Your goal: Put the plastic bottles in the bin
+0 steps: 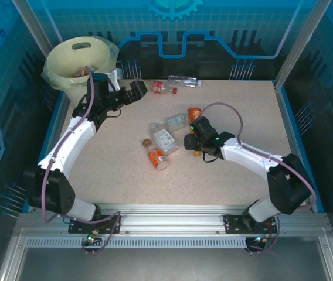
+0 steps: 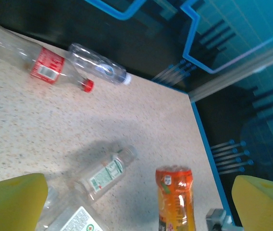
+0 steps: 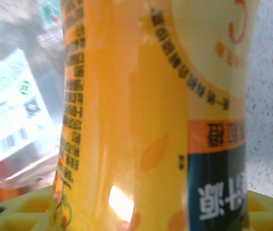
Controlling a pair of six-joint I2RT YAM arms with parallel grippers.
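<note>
The bin (image 1: 67, 58) is set past the far-left corner of the worktop (image 1: 260, 111); two bottles (image 1: 183, 81) are laid along the far edge, other bottles (image 1: 163, 139) clustered centrally.

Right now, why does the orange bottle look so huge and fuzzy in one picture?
Right wrist view: the orange-labelled plastic bottle sits very close to the lens, so its print is soft, with a white glare spot low down. Left wrist view: the red-labelled clear bottle looks slightly smeared. Top view: everything sharp, evenly lit.
</note>
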